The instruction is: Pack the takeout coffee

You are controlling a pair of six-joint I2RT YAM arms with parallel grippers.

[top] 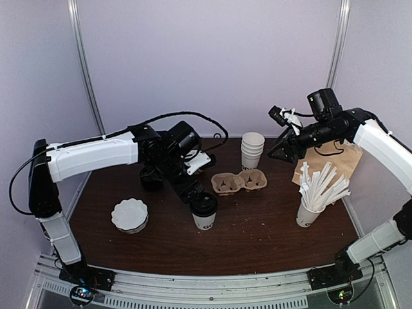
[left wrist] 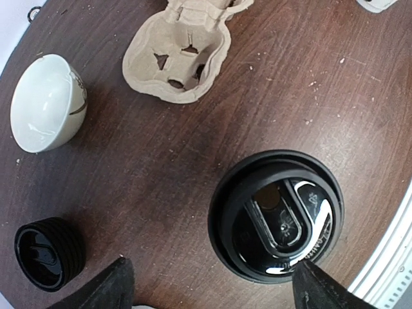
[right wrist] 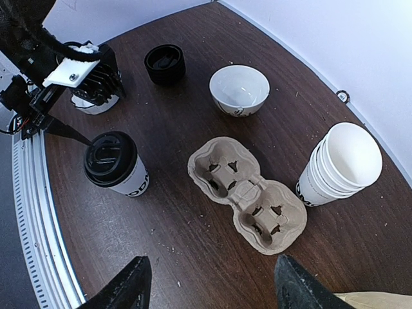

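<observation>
Top: white tapered paper coffee cup, black lid, upright on desk, just below my left end effector; left arm nearer.
Left wrist: end effector released, empty; lid between fingers, cup axis vertical.
Right wrist: right end effector released, empty, cup well apart.

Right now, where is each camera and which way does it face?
Top external: high behind the robot, looking down at the dark wooden table; left arm, right arm show.
Left wrist: straight down over the black-lidded white paper cup; left gripper below.
Right wrist: down, toward the left arm; right gripper below.
Shared: that cup, brown pulp carrier.
</observation>
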